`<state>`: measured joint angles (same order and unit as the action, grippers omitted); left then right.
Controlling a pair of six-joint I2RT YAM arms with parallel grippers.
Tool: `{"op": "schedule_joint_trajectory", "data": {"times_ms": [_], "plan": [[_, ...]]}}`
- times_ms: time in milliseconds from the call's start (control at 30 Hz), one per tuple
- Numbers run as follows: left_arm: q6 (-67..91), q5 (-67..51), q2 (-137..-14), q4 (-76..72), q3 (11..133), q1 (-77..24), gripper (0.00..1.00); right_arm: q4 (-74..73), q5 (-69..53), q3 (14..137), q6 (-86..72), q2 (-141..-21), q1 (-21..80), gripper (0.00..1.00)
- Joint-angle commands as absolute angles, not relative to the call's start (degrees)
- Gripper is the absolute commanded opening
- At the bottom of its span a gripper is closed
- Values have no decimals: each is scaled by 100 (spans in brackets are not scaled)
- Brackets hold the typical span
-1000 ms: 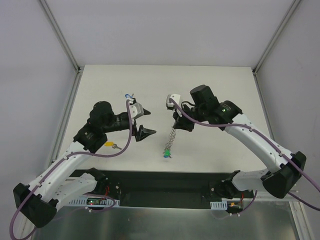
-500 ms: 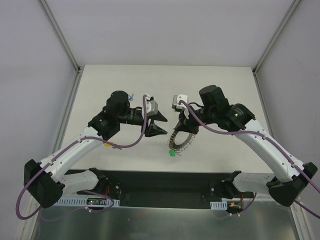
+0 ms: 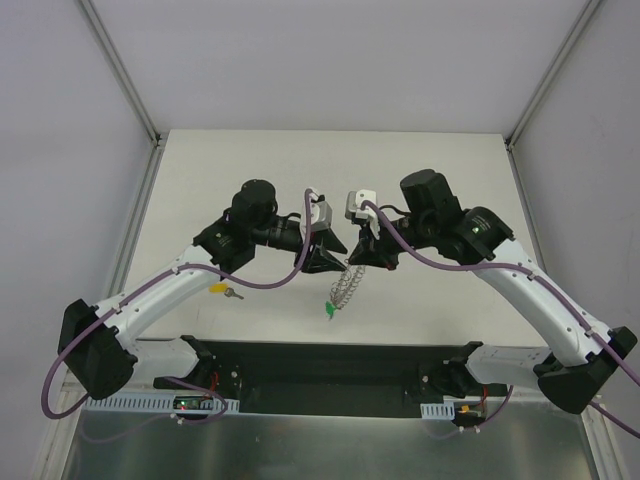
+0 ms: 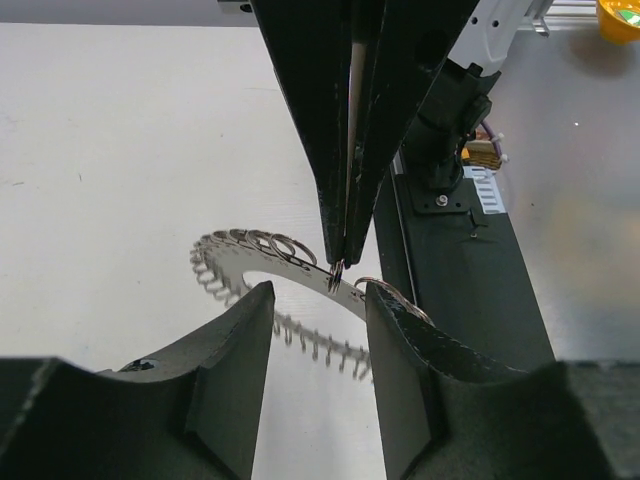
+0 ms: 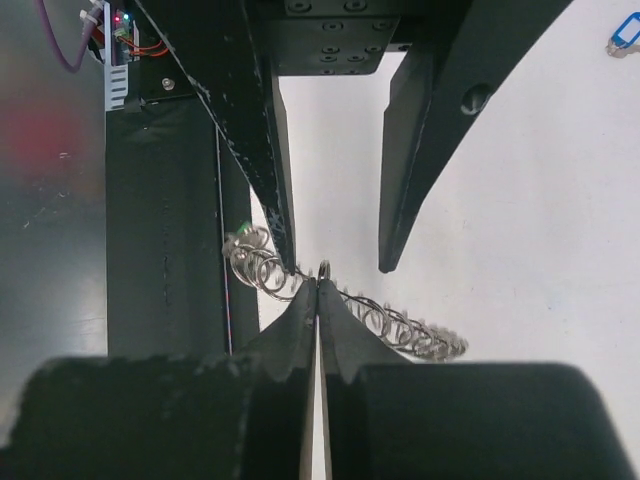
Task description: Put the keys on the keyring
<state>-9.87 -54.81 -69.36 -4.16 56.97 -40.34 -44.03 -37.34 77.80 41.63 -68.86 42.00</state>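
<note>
Your right end effector (image 5: 318,284) is clamped tight on the rim of the keyring (image 3: 346,284), with the 2 fingers pressed together and no gap. The ring hangs from that pinch, tilted, sloping down toward the near edge of the desk (image 3: 440,180). I cannot tell if the low end touches.

1 green key (image 3: 330,311) sits at the ring's low end, already on it.

Your left end effector (image 4: 318,298) is partly open and holds nothing. Its 2 fingers straddle the ring right at the pinch point, 1 on each side of the right fingertips, close but not touching the rim.

The yellow key (image 3: 217,289) lies loose on the desk under your left arm, well apart from the ring. The blue key (image 5: 624,36) shows only in the right wrist view, far off on the desk.
</note>
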Motion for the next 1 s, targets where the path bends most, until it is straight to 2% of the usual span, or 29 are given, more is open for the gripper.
{"op": "schedule_joint_trajectory", "data": {"times_ms": [0,267,367,467,500,600,700,833,967], "plan": [[-984,-5774,-7022,-677,5985,-4122,40,-4263,-4034,8077,4298,-6680,4210,1],[-1028,-5818,-7084,-677,6038,-4157,23,-4210,-3990,8068,4254,-6750,4210,1],[-1028,-5836,-7093,-677,6012,-4157,0,-4184,-3955,8068,4245,-6759,4219,2],[-1028,-5713,-7049,-677,5968,-4157,0,-4166,-3920,8068,4158,-6741,4210,1],[-1028,-5608,-6988,-677,5942,-4149,0,-4096,-3876,8051,4105,-6724,4210,5],[-1125,-5187,-6778,-677,5775,-4148,0,-3659,-3474,7824,3737,-6513,4140,28],[-1204,-4782,-6558,-686,5581,-4157,0,-3149,-3087,7534,3262,-6259,4000,37],[-1126,-4430,-6337,-773,5336,-4157,0,-2559,-2900,7121,2708,-6074,3824,39],[-880,-4201,-6127,-1325,5028,-4157,0,-2242,-3251,6821,2540,-6047,3806,38]]}}
